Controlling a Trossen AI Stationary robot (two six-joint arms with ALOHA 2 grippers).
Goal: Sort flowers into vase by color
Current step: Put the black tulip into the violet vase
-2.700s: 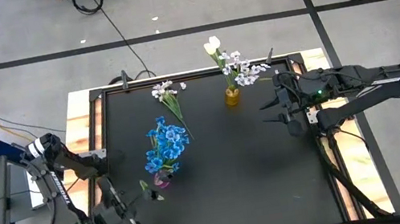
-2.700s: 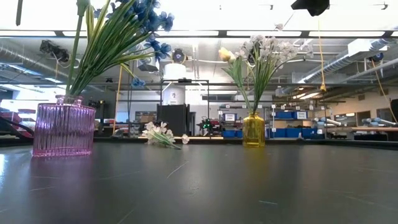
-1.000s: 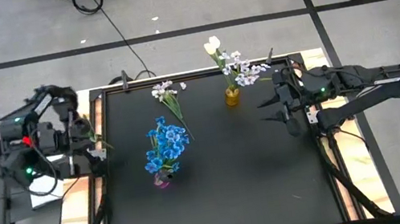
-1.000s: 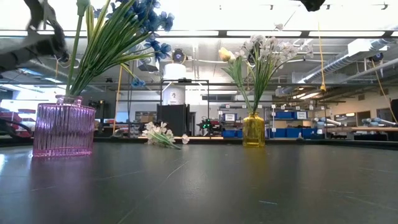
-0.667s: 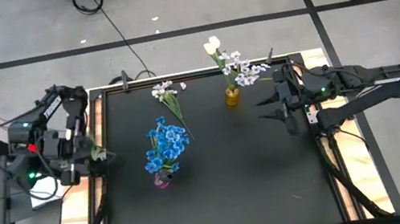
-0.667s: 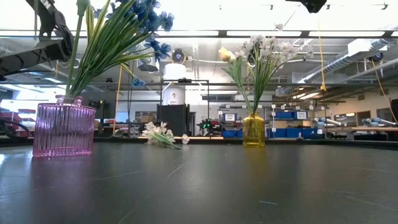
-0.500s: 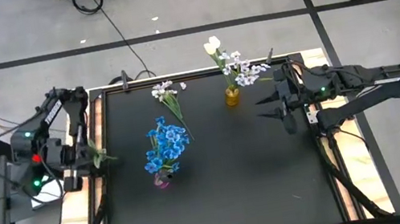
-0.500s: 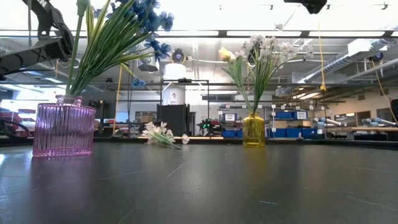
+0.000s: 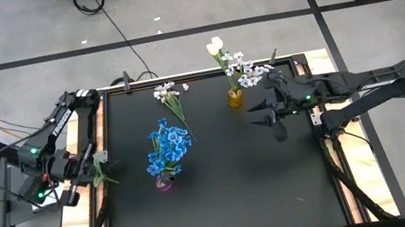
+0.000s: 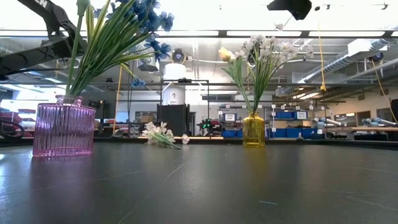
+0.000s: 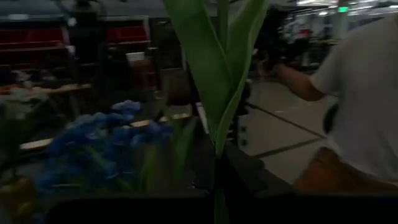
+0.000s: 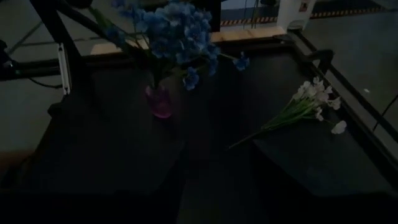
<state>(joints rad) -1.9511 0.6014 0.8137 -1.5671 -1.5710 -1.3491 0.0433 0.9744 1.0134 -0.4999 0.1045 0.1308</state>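
Since the earlier frames my left arm has swung from the near corner up along the table's left edge, and the right gripper (image 9: 263, 122) has slid inward from the right edge toward the middle of the table (image 9: 233, 199). It now hovers just beside the yellow vase (image 9: 235, 96), its fingers spread wide with nothing between them.

My left gripper (image 9: 90, 172) sits off the left rim. It seems to be closed on a flower stem (image 11: 219, 93): broad green leaves rise right in front of its wrist camera, and a sprig shows at its tip from above. I can't see its fingers plainly enough to be sure.

Sorting looks nearly done. Blue flowers (image 9: 167, 147) stand in the pink vase (image 10: 64, 129); white blossoms (image 9: 243, 69) and a tulip bud stand in the yellow one. One white spray (image 9: 169, 96) lies loose on the table near the far edge, well apart from both vases.

I judge the step in hand to be fetching that spray. Next I need to carry the right gripper across to its stem, come down, and pinch low on the thin stem before lifting it to the yellow vase.
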